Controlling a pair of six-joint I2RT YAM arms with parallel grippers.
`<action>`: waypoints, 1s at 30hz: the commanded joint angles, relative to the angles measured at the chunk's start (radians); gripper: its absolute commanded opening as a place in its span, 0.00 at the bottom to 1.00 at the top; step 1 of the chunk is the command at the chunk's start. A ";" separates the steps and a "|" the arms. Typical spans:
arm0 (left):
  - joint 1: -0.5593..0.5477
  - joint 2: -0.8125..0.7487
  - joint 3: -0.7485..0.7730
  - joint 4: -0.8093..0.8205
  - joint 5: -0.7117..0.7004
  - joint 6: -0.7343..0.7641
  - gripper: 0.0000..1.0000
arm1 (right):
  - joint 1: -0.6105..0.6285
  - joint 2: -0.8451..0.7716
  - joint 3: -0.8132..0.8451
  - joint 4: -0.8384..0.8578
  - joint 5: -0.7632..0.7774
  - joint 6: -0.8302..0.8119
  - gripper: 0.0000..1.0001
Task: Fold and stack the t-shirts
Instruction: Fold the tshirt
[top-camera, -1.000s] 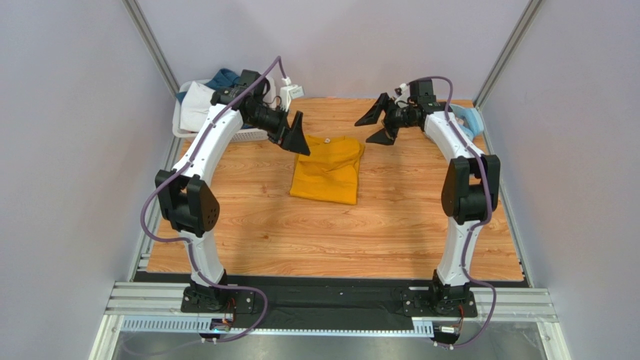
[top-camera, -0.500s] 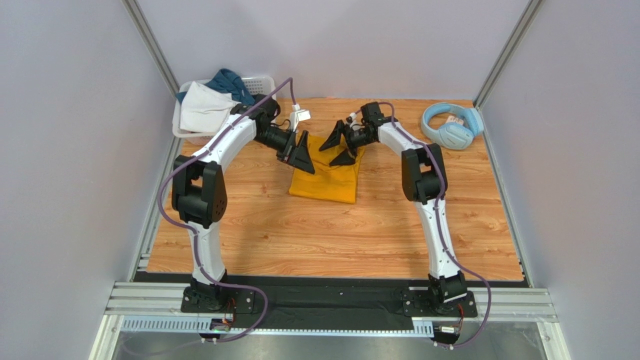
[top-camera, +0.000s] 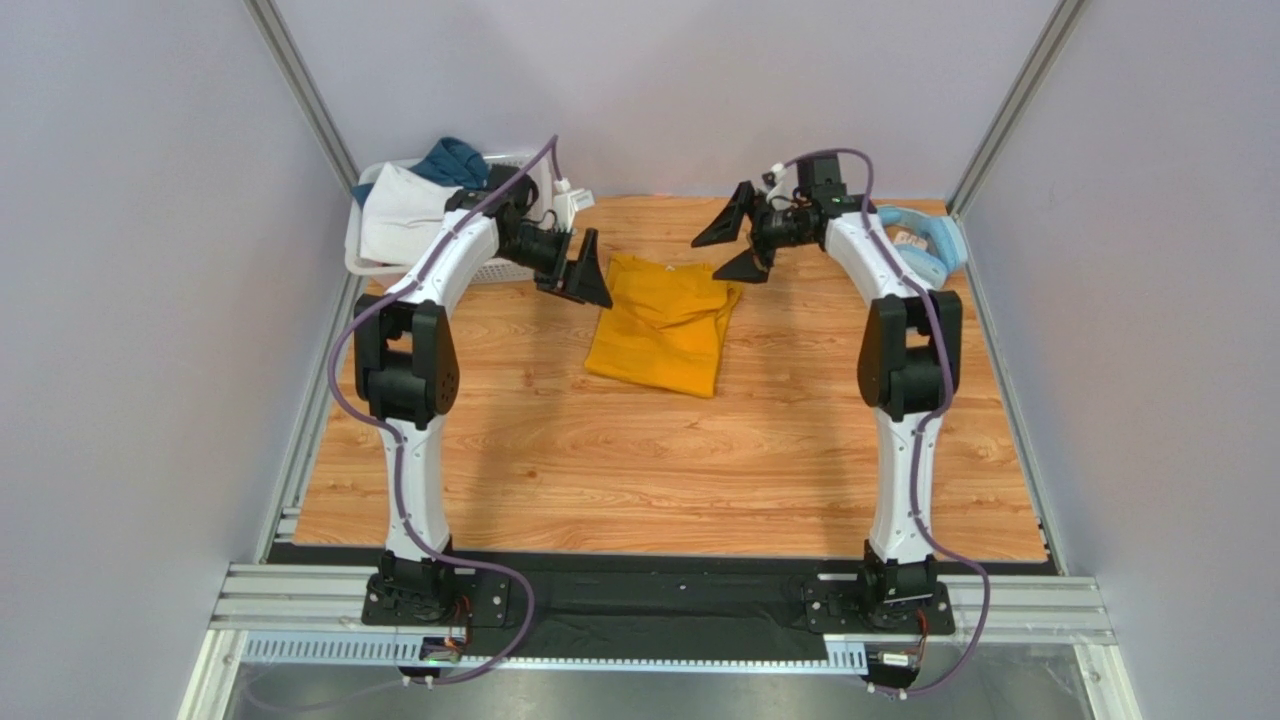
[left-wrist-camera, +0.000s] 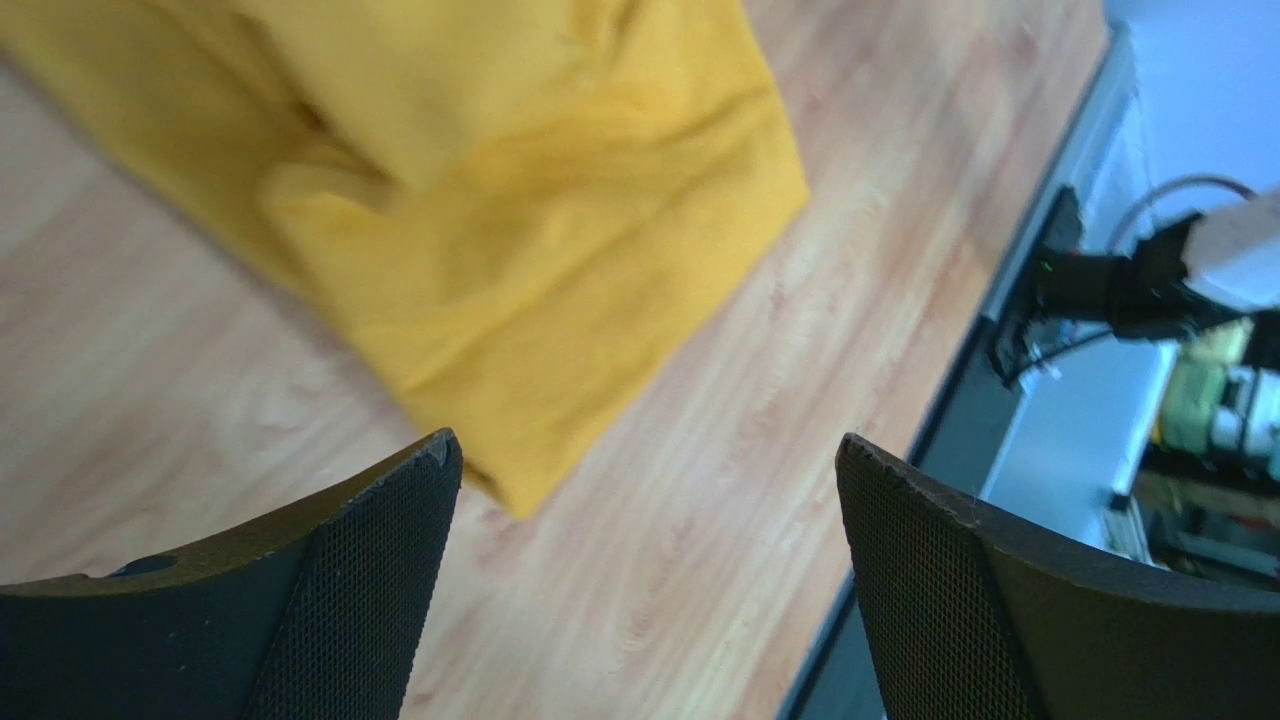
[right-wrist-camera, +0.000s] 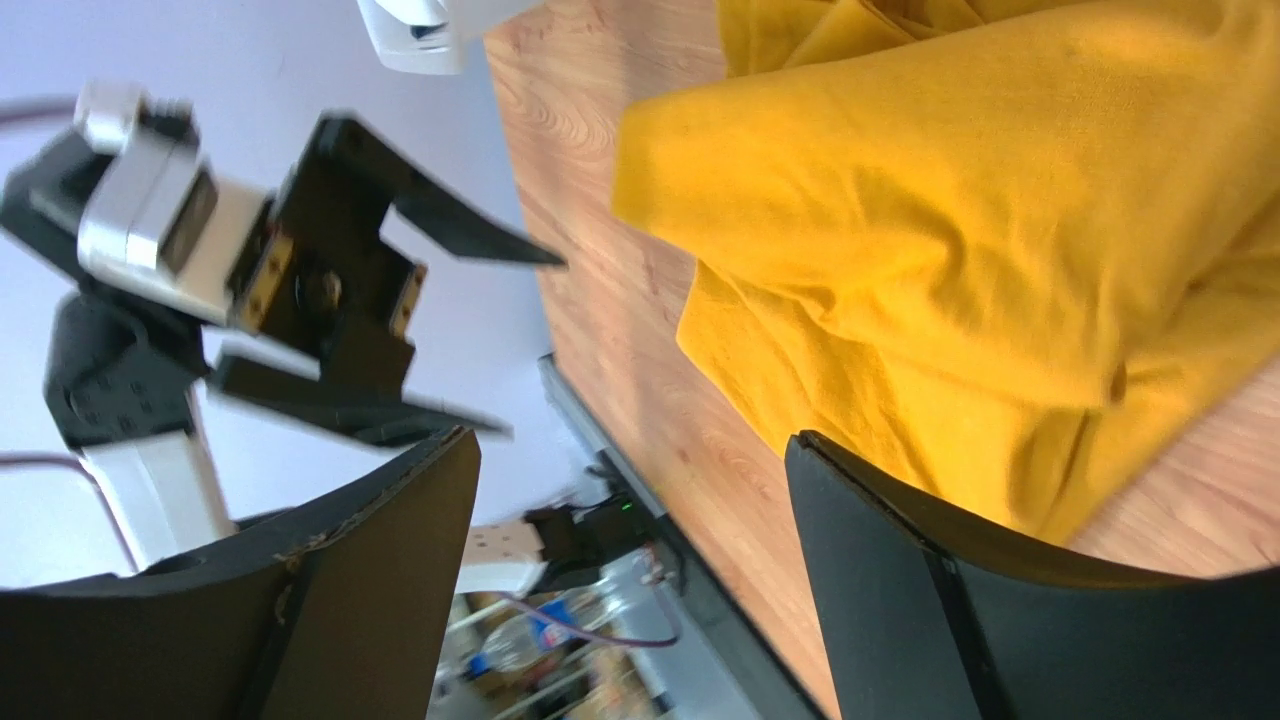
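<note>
Toward the table's (top-camera: 496, 480) far middle lies the folded mustard-yellow t-shirt (top-camera: 661, 323), long axis roughly twelve to six. At its ten o'clock the left end effector (top-camera: 579, 275) hangs wide and empty, slightly nearer; the right end effector (top-camera: 732, 245), likewise wide and empty, at one o'clock.

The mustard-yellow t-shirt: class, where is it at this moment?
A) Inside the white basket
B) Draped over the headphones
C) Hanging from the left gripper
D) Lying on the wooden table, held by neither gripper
D: the mustard-yellow t-shirt lies folded on the table, while the left gripper and right gripper hang open and empty to either side of its far end.
</note>
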 joint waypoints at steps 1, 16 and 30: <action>0.033 0.054 0.134 0.062 -0.085 -0.043 1.00 | 0.009 -0.197 -0.035 -0.071 0.224 -0.203 0.81; 0.019 0.302 0.402 0.068 -0.070 -0.143 1.00 | -0.029 -0.035 -0.041 -0.143 0.328 -0.246 0.66; -0.039 0.315 0.438 0.165 -0.021 -0.235 1.00 | -0.039 0.067 0.046 -0.115 0.281 -0.212 0.59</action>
